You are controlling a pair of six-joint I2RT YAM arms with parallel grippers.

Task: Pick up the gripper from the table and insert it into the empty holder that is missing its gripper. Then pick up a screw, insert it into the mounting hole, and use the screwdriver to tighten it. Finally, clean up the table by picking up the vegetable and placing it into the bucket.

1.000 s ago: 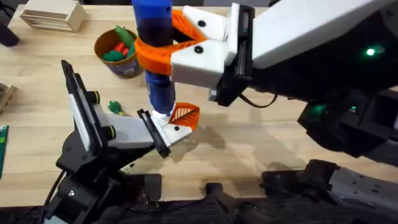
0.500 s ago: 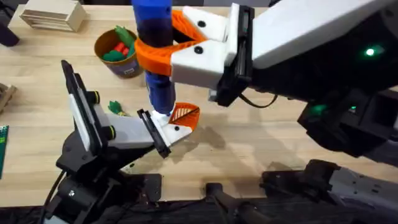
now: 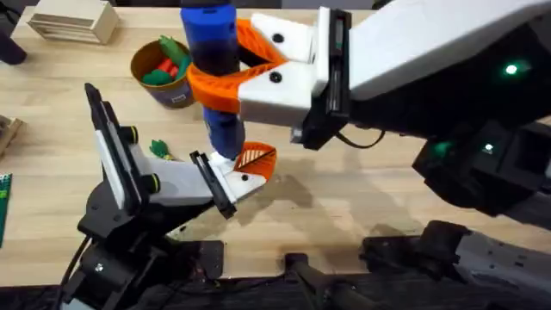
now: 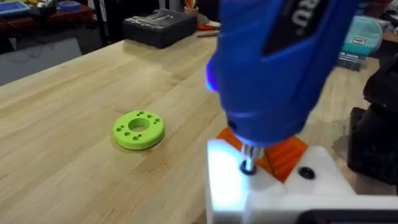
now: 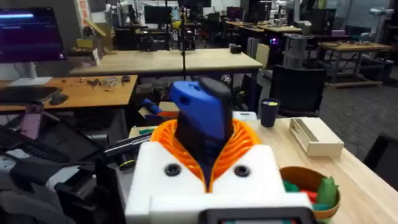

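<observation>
At the counter's near middle, my right tool (image 3: 225, 76) pinched the blue screwdriver (image 3: 213, 60) between its orange ribbed pads (image 3: 211, 84), shaft upright, while my left arm presented the white holder (image 3: 232, 181) beneath it. The orange gripper (image 3: 256, 159) already sat in that holder. The wrist view showed the dark metal tip (image 4: 247, 163) seated in the mounting hole (image 4: 247, 168) on the holder's face, a second dark hole (image 4: 305, 172) lying just beside it. Whether my left tool was spread or pressed together, I could not tell.

To do this step well, I judged that the shaft should stay square to the holder's face, with light downward pressure held through the turning, and that my left arm should keep rigid so the tip could not cam out.

The counter (image 3: 344, 198) was pale wood grain, bare and even. A lime green ring (image 4: 138, 129) lay flat on it, apart from the work. The leafy vegetable (image 3: 160, 149) lay near my left arm, and the bucket (image 3: 159, 73), already holding toy produce, stood beyond it beside a slatted wooden block (image 3: 73, 19). Other benches, chairs and monitors filled the room behind.
</observation>
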